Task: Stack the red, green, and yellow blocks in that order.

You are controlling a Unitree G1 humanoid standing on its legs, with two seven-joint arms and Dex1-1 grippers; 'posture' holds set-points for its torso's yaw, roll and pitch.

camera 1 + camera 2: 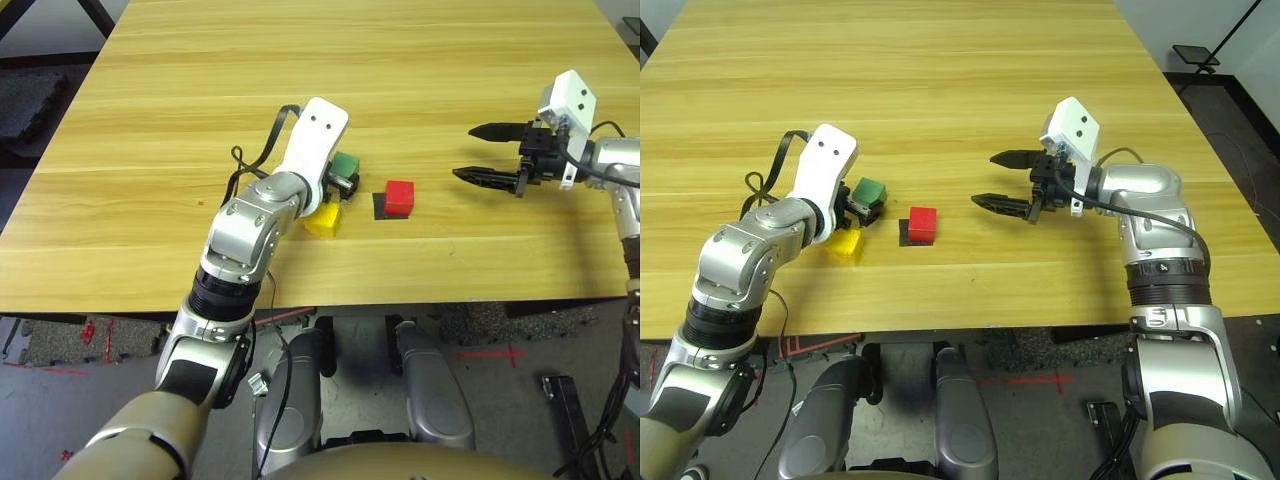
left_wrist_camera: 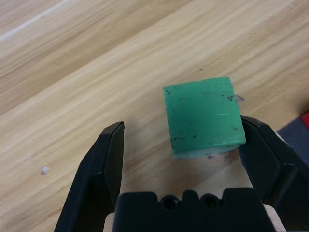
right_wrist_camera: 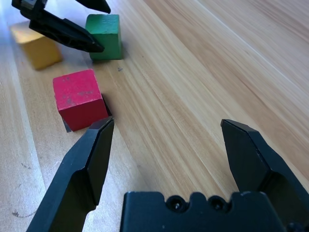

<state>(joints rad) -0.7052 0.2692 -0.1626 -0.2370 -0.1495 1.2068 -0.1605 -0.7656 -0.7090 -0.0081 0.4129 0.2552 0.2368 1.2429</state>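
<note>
The green block (image 1: pixel 346 163) rests on the table between the fingers of my left gripper (image 2: pixel 182 124), which is open: one finger (image 2: pixel 108 154) stands well off the block, the other is close against its side. The yellow block (image 1: pixel 323 220) lies just nearer to me, partly under the left wrist. The red block (image 1: pixel 400 197) sits on a flat black patch (image 1: pixel 381 207) to the right of both. My right gripper (image 1: pixel 490 152) hovers open and holds nothing, a short way right of the red block (image 3: pixel 79 98).
The wooden table (image 1: pixel 300 60) stretches wide and bare behind the blocks. A black cable (image 1: pixel 258 150) loops from my left wrist. The table's front edge (image 1: pixel 330 300) runs close below the blocks.
</note>
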